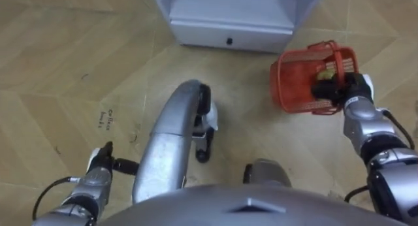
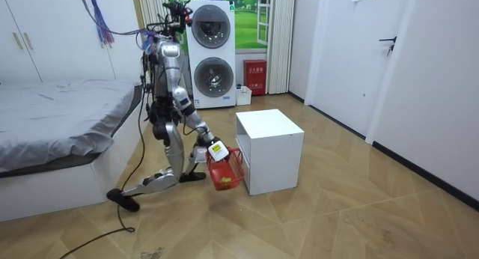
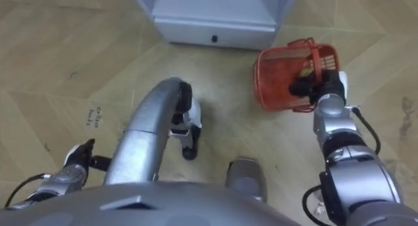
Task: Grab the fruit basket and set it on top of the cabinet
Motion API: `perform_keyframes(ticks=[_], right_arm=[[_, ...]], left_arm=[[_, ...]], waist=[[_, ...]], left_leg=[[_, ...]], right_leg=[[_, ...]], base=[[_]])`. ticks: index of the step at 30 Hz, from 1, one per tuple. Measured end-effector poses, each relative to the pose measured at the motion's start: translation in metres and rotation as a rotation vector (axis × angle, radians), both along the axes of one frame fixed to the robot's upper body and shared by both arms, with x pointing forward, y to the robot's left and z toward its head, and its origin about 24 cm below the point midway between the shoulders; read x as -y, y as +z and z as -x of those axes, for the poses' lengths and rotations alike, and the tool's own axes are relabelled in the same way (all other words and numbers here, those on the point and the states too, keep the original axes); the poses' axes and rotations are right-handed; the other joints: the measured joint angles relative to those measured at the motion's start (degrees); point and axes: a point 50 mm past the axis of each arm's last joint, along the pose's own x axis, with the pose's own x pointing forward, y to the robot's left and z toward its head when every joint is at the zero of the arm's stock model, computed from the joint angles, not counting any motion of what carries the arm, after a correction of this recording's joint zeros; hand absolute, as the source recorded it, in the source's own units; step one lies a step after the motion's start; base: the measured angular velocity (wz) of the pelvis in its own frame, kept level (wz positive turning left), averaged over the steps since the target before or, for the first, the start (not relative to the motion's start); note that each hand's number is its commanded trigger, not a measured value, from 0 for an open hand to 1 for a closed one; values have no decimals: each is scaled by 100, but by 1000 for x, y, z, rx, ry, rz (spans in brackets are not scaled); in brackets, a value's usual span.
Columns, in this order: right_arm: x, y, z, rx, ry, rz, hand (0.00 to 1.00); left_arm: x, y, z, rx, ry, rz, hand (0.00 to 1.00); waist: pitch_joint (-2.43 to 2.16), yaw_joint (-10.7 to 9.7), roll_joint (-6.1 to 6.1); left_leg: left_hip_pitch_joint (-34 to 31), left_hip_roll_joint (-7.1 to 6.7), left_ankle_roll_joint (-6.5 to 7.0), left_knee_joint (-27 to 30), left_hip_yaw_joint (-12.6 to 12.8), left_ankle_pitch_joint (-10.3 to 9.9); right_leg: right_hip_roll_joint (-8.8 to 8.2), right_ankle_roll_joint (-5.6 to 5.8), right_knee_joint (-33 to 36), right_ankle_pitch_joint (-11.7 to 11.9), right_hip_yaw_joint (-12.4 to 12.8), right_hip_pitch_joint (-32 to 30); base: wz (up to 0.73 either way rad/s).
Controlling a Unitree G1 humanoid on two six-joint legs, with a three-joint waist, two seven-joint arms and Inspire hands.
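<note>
The fruit basket (image 1: pixel 302 81), a red wire basket with a handle, hangs tilted off the floor just in front of the white cabinet (image 1: pixel 235 20). My right hand (image 1: pixel 339 87) is shut on its rim by the handle. A yellowish fruit (image 1: pixel 323 74) shows inside it. In the room view the basket (image 2: pixel 226 173) hangs at about knee height beside the cabinet (image 2: pixel 269 139), under my right hand (image 2: pixel 216 149). I am down in a low lunge, my torso nearly upright. My left hand (image 1: pixel 101 162) hangs at the lower left over the floor, fingers relaxed, holding nothing.
The cabinet has a drawer front with a small dark knob (image 1: pixel 229 40). A bed (image 2: pixel 52 132) stands behind me at the room view's left. Stacked washing machines (image 2: pixel 213 53) stand at the back wall. Wooden floor lies open toward the room view's right.
</note>
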Motion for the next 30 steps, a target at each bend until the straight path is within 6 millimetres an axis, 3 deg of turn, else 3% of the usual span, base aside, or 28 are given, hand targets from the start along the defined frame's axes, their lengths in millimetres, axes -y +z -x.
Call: perform_keyframes(ticks=[1, 2, 3, 4, 5, 6, 7, 8, 9, 10, 11, 12, 13, 14, 15, 16, 19, 24, 26, 30], right_arm=[[-1, -5, 10, -17, 4, 18, 100], [-5, -10, 17, -37, 15, 30, 100], [-8, -11, 18, -38, 27, 33, 100], [-14, -12, 21, -38, 47, 36, 100], [-18, -15, 23, -45, 64, 37, 100], [-21, -16, 24, -44, 69, 34, 100], [-27, -16, 26, -34, 98, 39, 100], [-33, -15, 28, -19, 124, 55, 100], [-36, -15, 29, -9, 138, 65, 100], [-41, -14, 32, 7, 170, 87, 100], [-47, -14, 34, 13, 179, 87, 100], [-51, -13, 32, 24, 186, 80, 100], [-55, -8, 24, 67, 201, 75, 100], [-55, -3, 18, 96, 210, 78, 100], [-56, -1, 16, 104, 219, 84, 100], [-60, 0, 18, 107, 243, 90, 100], [-60, 10, 25, 145, 313, 160, 100], [-61, 43, 10, 299, 358, 230, 100], [-71, 62, -1, 400, 386, 213, 100], [-83, 83, -9, 492, 442, 178, 100]], left_arm=[[-3, 0, 7, -9, 22, -22, 0], [-5, 1, 5, 0, 29, -48, 0], [-6, 2, 4, 2, 34, -61, 0], [-7, 2, 7, -2, 33, -81, 0], [-6, 2, 5, 10, 33, -94, 0], [-6, 2, 4, 15, 34, -98, 0], [-8, 4, 2, 36, 27, -113, 0], [-9, 5, -1, 58, 29, -126, 0], [-9, 6, -2, 66, 29, -130, 0], [-6, 6, -5, 81, 35, -130, 0], [-2, 5, -6, 91, 33, -122, 0], [-1, 5, -6, 96, 33, -118, 0], [3, 5, -9, 109, 29, -104, 0], [7, 5, -12, 128, 28, -92, 0], [7, 5, -13, 131, 28, -91, 0], [5, 5, -8, 123, 33, -100, 0], [6, 4, 0, 97, 34, -100, 0], [4, 2, 9, 49, 52, -104, 0], [6, 1, 11, 35, 60, -101, 0], [6, -1, 18, 3, 69, -100, 0]], waist=[[-19, 27, 1], [-30, 63, -5], [-30, 81, -3], [-40, 105, 19], [-82, 119, 96], [-111, 154, 140], [-121, 149, 162], [-120, 60, 162], [-118, 10, 161], [-70, -123, 226], [-62, -126, 175], [-70, -109, 153], [-59, -120, 141], [-72, -106, 180], [-73, -74, 188], [-115, 18, 66], [-70, 109, -67], [-45, 95, 20], [-74, 124, 61], [-86, 155, 68]], left_leg=[[559, -13, 3, -719, -9, 152], [1086, 15, -17, -1442, -66, 331], [1326, 34, -35, -1758, -104, 445], [1798, 60, -82, -2355, -255, 654], [2235, 136, -195, -2911, -516, 827], [2433, 203, -238, -3154, -620, 911], [2829, 315, -332, -3583, -779, 1093], [3140, 390, -425, -3834, -926, 1235], [3235, 433, -445, -3834, -937, 1253], [3304, 531, -471, -3550, -819, 1230], [3291, 617, -516, -3376, -691, 1261], [3322, 581, -520, -3601, -747, 1259], [3212, 508, -535, -4197, -768, 1335], [2939, 473, -495, -4621, -742, 1769], [2834, 472, -371, -4748, -678, 2184], [2990, 464, -360, -4833, -460, 2251], [3296, 340, -324, -4972, -441, 2267], [3720, 326, -373, -5299, -432, 2290], [3867, 340, -408, -5430, -425, 2304], [3918, 363, -437, -5444, -451, 2310]], right_leg=[[18, 74, -457, 1008, -13, 78], [29, 49, -631, 1344, 27, -2], [39, 59, -638, 1214, 6, -110], [4, 60, -793, 816, -160, -353], [48, 61, -1285, 501, -338, -577], [78, 69, -1639, 416, -460, -670], [151, 39, -2579, 387, -597, -784], [271, -89, -3724, 509, -776, -767], [327, -167, -4338, 677, -847, -700], [431, -214, -4895, 1224, -914, -481], [519, -230, -5181, 1287, -796, -94], [534, -237, -5288, 1294, -774, 8], [589, -239, -5467, 1296, -704, 149], [640, -232, -5572, 1286, -687, 230], [657, -212, -5575, 1268, -695, 255], [590, -175, -5662, 1237, -742, 336], [538, -114, -6155, 1275, -1029, 736], [562, -140, -6360, 1307, -1111, 1099], [584, -175, -6332, 1287, -1121, 1165], [617, -190, -6268, 1277, -1150, 1200]], base=[[-35], [-43], [-61], [-71], [-71], [-66], [-42], [-27], [13], [29], [25], [12], [8], [5], [0], [13], [7], [-9], [0], [4]])
